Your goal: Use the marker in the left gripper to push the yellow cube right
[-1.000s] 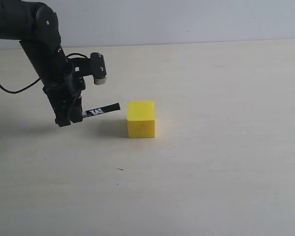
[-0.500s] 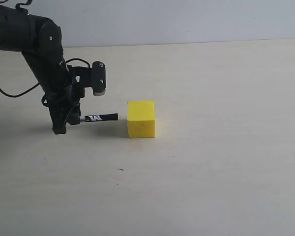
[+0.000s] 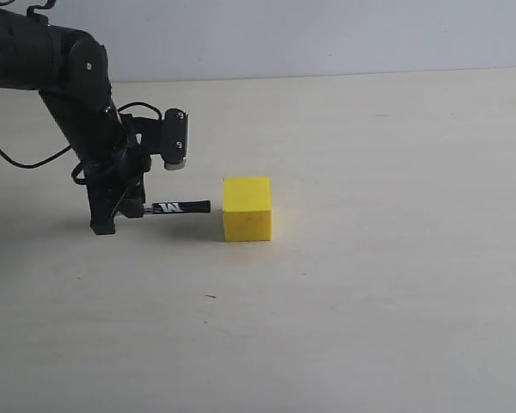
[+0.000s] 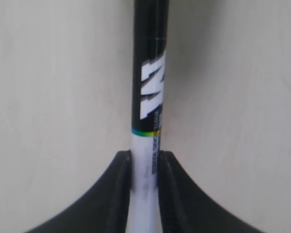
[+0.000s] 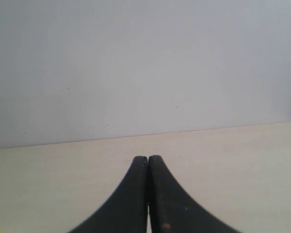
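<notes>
The table (image 3: pixel 396 301), pale and flat, is the largest element; its surface extends well to the right of the cube, which suits a rightward slide. The left arm (image 3: pixel 64 77), black and jointed, is bent downward at the left of the exterior view so that its claw is brought low, close to the table. The yellow cube (image 3: pixel 247 208) is located near the middle of the table, resting flat on 1 face. It is seen as a plain, bright yellow, matte block with equal sides, and no markings are visible on it. The left gripper (image 4: pixel 144 167) is pinched on the marker: its 2 fingers are pressed against the white barrel from both sides, so that the black half is left protruding as the pushing end. The right gripper (image 5: pixel 148 194) is pressed together on nothing and is not seen in the exterior view. The marker (image 3: pixel 179 207) is held nearly level, just above the table, and is aimed at the left face of the cube at roughly mid-height, a placement judged to favour sliding over tipping. Its black end is just beside that face, with 1 narrow gap visible, so contact is not yet made. White lettering is shown on the black half, and a thin coloured band marks the junction with the barrel.
</notes>
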Action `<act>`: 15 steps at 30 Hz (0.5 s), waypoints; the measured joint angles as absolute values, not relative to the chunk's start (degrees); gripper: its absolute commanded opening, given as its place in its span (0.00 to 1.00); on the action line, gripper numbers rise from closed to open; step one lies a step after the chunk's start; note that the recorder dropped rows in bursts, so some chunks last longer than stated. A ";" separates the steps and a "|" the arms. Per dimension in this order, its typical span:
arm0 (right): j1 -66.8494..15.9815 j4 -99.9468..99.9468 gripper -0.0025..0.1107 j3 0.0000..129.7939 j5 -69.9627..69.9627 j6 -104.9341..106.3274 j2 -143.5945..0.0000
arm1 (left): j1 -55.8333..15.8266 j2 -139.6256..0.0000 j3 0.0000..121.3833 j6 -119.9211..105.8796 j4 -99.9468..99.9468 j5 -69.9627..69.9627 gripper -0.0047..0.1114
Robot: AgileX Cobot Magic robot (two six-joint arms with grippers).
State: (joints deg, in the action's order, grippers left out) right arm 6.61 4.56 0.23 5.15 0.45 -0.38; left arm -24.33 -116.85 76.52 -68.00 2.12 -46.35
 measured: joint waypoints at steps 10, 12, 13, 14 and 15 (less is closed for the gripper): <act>6.61 4.56 0.02 0.23 5.15 0.45 -0.38 | -30.45 -116.85 78.36 -72.75 6.80 -45.55 0.04; 6.61 4.56 0.02 0.23 5.15 0.45 -0.38 | -31.95 -116.85 79.64 -71.98 7.19 -45.00 0.04; 6.61 4.56 0.02 0.23 5.15 0.45 -0.38 | -32.23 -116.85 80.25 -71.44 7.64 -45.00 0.04; 6.61 4.56 0.02 0.23 5.15 0.45 -0.38 | -32.23 -116.85 80.67 -70.63 7.65 -45.00 0.04; 6.61 4.56 0.02 0.23 5.15 0.45 -0.38 | -32.05 -116.85 80.94 -70.09 7.75 -45.28 0.04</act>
State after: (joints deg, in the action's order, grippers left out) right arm 6.61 4.56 0.23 5.15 0.45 -0.38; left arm -32.05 -116.85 80.94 -70.09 7.75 -45.28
